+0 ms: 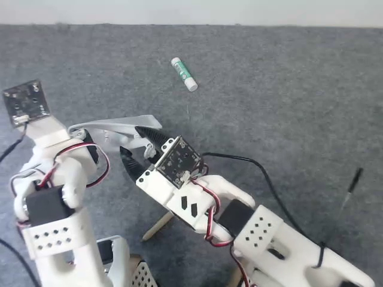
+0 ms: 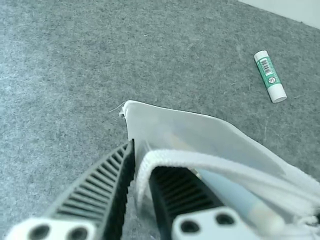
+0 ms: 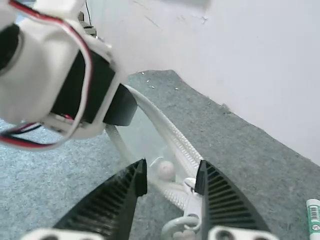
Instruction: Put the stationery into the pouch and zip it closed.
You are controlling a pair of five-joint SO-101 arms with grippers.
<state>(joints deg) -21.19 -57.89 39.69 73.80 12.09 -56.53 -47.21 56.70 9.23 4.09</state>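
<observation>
Grey carpet-like table surface [image 1: 287, 107]. Translucent white pouch [image 2: 200, 132] sits left of the table's middle, between the two arms, with its mouth open and the zip not closed. Left gripper [image 2: 142, 161] is clamped on the pouch's zipper rim, one finger inside the mouth and one outside. Right gripper [image 3: 171, 172] has its jaws apart and holds nothing. It hovers right at the pouch's zipper edge, close to the white zipper pull [image 3: 176, 229]; can't tell if it touches. Pale tube-shaped item [image 2: 240, 200] is already inside the pouch, its round end showing through the clear wall in the right wrist view. Green-and-white glue stick [image 1: 184, 74] lies flat on the table beyond the pouch, well apart from both grippers. Wooden pencil [image 1: 157, 226] lies on the table toward the front, one end hidden under the right arm. Black pen [image 1: 353, 181] lies at the table's far right, well apart from the pouch and the other items.
</observation>
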